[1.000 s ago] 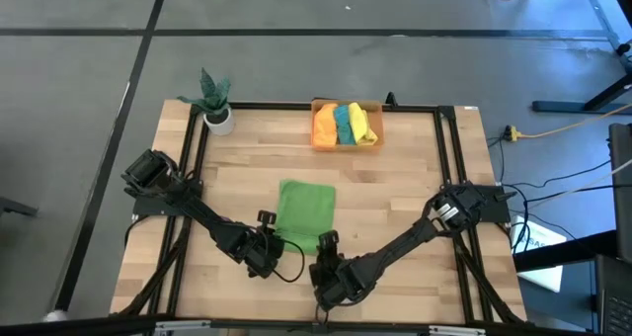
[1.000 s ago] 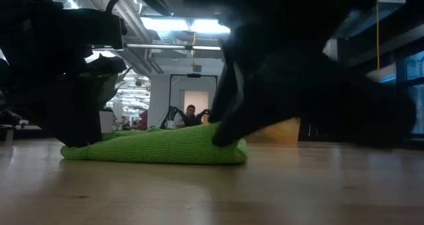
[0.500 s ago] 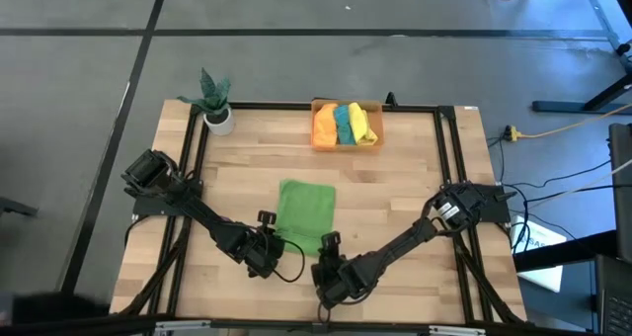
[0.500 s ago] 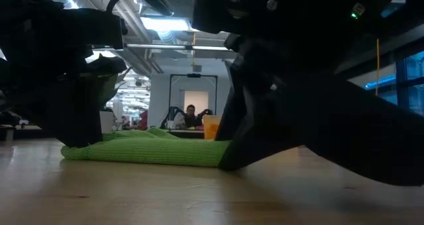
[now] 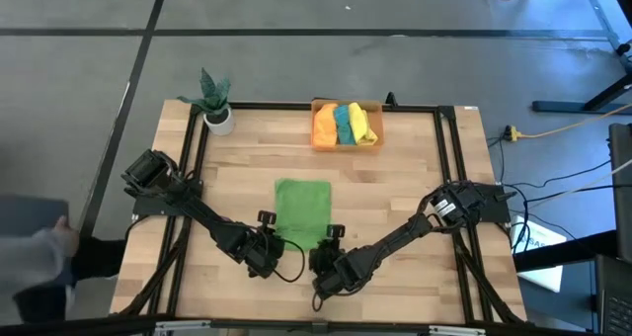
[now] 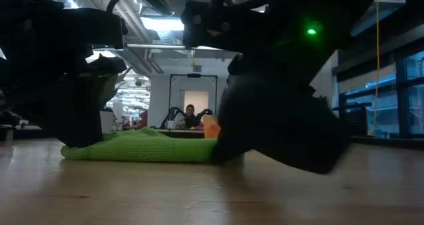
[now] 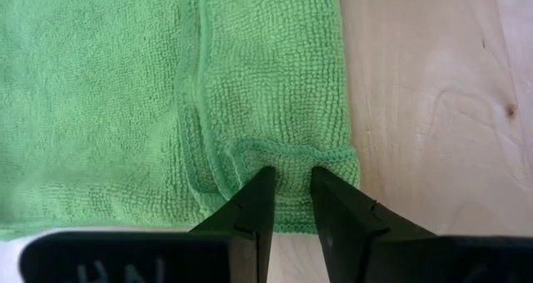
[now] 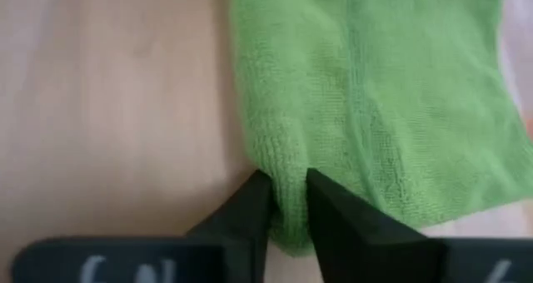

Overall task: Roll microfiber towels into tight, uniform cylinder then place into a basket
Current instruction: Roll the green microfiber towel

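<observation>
Both grippers pinch the near corners of the light green microfiber towel on the pale wooden counter.

The towel lies flat at mid-counter, folded, near edge toward the arms. The left gripper has its jaws nearly together, nipping a fold of cloth at the near left corner. The right gripper sits at the near right corner, jaws drawn close on a ridge of the towel's edge; how firmly it grips seems unclear. At the far edge, the translucent orange plastic basket holds rolled orange, teal and yellow towels.
</observation>
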Tool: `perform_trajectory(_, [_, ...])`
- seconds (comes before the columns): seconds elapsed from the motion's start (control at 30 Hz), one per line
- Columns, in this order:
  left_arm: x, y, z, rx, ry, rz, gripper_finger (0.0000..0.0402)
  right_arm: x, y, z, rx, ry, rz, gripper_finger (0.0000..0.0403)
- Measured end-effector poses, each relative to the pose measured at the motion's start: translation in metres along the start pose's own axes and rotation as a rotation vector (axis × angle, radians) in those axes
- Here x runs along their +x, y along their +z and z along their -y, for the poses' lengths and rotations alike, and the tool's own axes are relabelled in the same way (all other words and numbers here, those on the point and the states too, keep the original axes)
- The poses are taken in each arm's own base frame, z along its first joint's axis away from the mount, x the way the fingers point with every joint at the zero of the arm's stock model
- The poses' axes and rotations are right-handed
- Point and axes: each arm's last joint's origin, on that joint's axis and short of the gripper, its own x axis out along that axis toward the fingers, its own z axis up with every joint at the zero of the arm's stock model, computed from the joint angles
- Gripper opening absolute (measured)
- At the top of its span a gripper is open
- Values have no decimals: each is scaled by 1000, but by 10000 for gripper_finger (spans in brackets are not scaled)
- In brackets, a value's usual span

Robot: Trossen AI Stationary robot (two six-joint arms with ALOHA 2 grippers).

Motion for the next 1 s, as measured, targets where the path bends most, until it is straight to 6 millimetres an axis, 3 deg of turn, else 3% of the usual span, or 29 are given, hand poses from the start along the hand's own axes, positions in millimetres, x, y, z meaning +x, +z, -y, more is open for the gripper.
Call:
perform_trajectory(0.23, [0, 0, 0, -16, 0, -1, 75, 5, 3, 5, 87, 27, -26, 10])
perform_trajectory(0.6, [-10, 9, 1, -3, 0, -25, 75, 4, 6, 8, 122, 82, -58, 6])
perform_trajectory(1.0, [-40, 22, 23, 67, -37, 29, 75, -7, 24, 6, 154, 219, -85, 6])
